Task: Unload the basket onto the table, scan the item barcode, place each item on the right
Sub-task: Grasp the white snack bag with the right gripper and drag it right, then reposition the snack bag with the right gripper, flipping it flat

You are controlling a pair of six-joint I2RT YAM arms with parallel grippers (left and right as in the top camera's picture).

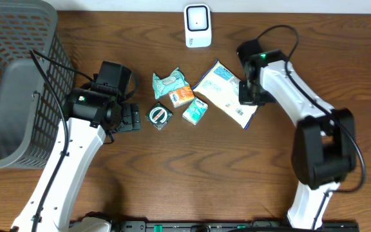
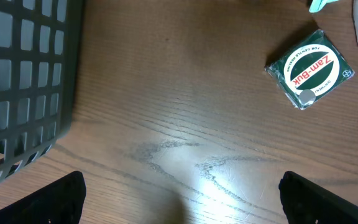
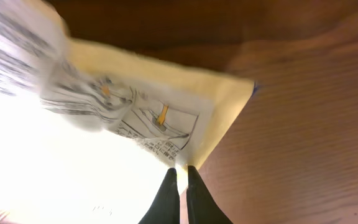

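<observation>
Grey mesh basket (image 1: 18, 32) stands on wooden table (image 1: 192, 174).

The grey basket (image 1: 18, 84) blocks the whole left side of the table (image 1: 198, 174). In the middle, small packs (image 1: 182, 96) and a green tin (image 1: 160, 116) sit close together, with gaps maybe too thin for fingers. The big bag (image 1: 221, 90) lies just beside them. The scanner (image 1: 198, 26) stands at the far edge. The near side is wide and bare.

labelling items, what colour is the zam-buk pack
Zam-Buk pack: green, white oval, red lettering; left wrist view.
</observation>
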